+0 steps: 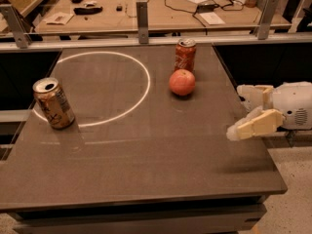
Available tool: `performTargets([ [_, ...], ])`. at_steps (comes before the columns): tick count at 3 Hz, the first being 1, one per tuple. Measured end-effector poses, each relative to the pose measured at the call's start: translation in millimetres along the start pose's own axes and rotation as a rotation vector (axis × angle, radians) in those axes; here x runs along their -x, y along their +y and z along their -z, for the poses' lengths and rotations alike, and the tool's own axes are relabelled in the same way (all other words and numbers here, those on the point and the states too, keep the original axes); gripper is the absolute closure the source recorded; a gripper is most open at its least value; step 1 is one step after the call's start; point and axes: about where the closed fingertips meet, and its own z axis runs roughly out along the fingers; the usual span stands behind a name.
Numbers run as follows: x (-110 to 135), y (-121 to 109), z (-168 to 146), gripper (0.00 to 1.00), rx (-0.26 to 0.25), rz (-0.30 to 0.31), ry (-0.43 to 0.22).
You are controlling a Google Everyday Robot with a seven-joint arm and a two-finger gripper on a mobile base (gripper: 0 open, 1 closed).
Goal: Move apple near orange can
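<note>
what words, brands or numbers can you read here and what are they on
No text can be read for certain.
orange can, left on the table: dark lettering, too blurred.
red can, behind the apple: pale script, too blurred.
papers on the back desk: too small.
gripper, open at the table's right edge: no marking visible.

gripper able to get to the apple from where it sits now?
Probably yes. The gripper hangs at the right edge of the table, fingers open, with only bare tabletop between it and the apple. The red can stands close behind the apple, off that approach.
</note>
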Motion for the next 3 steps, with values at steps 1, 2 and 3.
performTargets([
  [1, -5, -16, -12, 0.0, -0.12, -0.009, -0.019],
  [2, -7, -38, -23, 0.0, -0.239, -0.023, -0.044],
  [3, -12, -57, -33, 0.0, -0.364, -0.074, -0.067],
])
